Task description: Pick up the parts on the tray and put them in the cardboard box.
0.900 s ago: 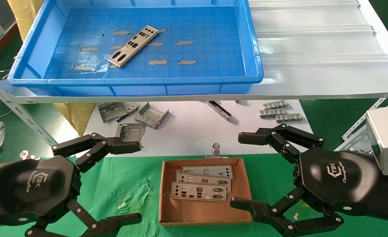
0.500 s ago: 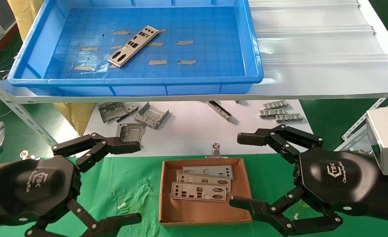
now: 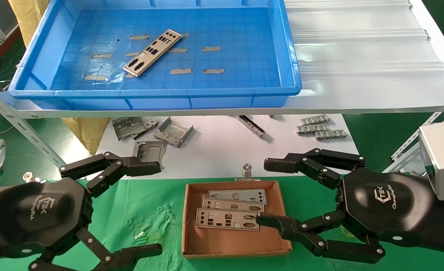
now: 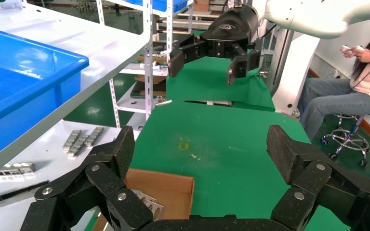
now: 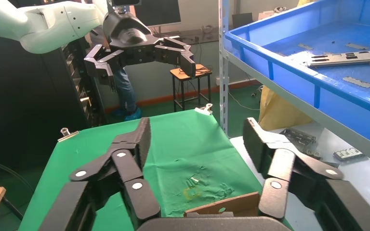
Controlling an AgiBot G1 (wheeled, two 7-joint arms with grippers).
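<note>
One silver punched strip (image 3: 152,52) lies slanted on the floor of the blue tray (image 3: 222,98) on the upper shelf; it also shows in the right wrist view (image 5: 347,57). The cardboard box (image 3: 192,248) sits on the green cloth at front centre and holds three strips (image 3: 227,218). My right gripper (image 3: 269,192) is open and empty above the box's right side, its near finger over the box edge. My left gripper (image 3: 152,209) is open and empty to the left of the box. The box corner shows in the left wrist view (image 4: 166,190).
Bent grey brackets (image 3: 173,131) and ridged connector strips (image 3: 321,130) lie on the white sheet under the shelf. A binder clip (image 3: 247,171) sits behind the box. A shelf upright (image 3: 22,128) slants at left. A seated person (image 4: 351,86) shows in the left wrist view.
My right gripper has closed a little, its near finger still reaching over the box's right side. The left gripper and the strips have not moved.
</note>
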